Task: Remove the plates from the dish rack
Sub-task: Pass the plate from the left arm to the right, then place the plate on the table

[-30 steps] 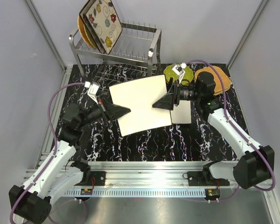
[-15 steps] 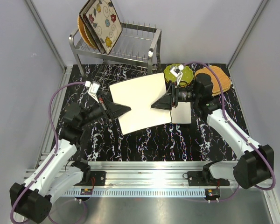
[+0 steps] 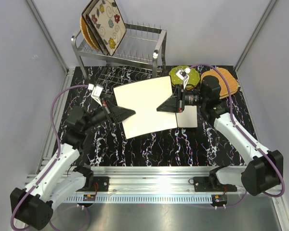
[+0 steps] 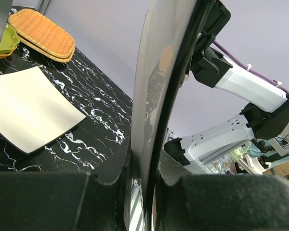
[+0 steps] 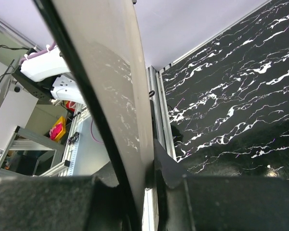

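Observation:
A square cream plate (image 3: 144, 107) hangs above the table with its plain back up, held between both arms. My left gripper (image 3: 130, 113) is shut on its left edge, and the left wrist view shows the plate (image 4: 159, 72) edge-on between the jaws of the left gripper (image 4: 143, 168). My right gripper (image 3: 161, 109) is shut on the right edge, the plate (image 5: 106, 72) pinched in the right gripper (image 5: 144, 166). The dish rack (image 3: 135, 53) at the back holds a flowered square plate (image 3: 105, 24) and a wicker plate (image 3: 85, 32) at its left end.
On the table at the right lie a green plate (image 3: 179, 73), a wicker plate (image 3: 226, 79) and a cream plate (image 3: 189, 117) face down, partly under the held one. The left wrist view shows that cream plate (image 4: 29, 108) and the wicker plate (image 4: 41, 33).
My right gripper has shut on the plate's right edge; a second ago its jaws stood open around it. The left arm and the plate have barely moved.

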You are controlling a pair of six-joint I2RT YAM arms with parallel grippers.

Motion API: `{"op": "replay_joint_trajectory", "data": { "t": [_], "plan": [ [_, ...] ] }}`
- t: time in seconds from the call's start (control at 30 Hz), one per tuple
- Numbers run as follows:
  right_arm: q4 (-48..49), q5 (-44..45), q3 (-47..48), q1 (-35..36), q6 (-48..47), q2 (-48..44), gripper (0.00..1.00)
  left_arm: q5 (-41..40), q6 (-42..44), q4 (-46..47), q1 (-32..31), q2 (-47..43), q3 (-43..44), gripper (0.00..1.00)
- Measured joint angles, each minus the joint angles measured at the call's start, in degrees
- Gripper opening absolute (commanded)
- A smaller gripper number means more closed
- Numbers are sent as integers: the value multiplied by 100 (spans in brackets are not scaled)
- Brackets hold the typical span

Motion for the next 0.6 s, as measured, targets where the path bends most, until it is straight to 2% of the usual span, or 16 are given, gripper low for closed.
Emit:
{"op": "replay_joint_trajectory", "data": {
  "t": [0.07,0.1,0.27,0.3,0.43,0.6],
  "plan": [
    [0,9,-37,-7,9,-35,0,-37,-11,11,-13,-28,-26,22],
    [-2,17,-59,-15,28,-55,0,-63,-9,-4,-26,-46,-37,32],
    [-149,20,-271,-214,149,-105,0,-503,149,15,-15,-249,-44,65],
    [-197,7,-321,-286,192,-105,0,-581,223,-61,-9,-304,-33,75],
    [-437,-2,-463,-684,267,-109,0,-925,616,-568,-9,-501,68,90],
    [-1237,374,-496,-1263,24,-125,0,-1425,1349,-1346,-4,-861,496,97]
  ]
}}
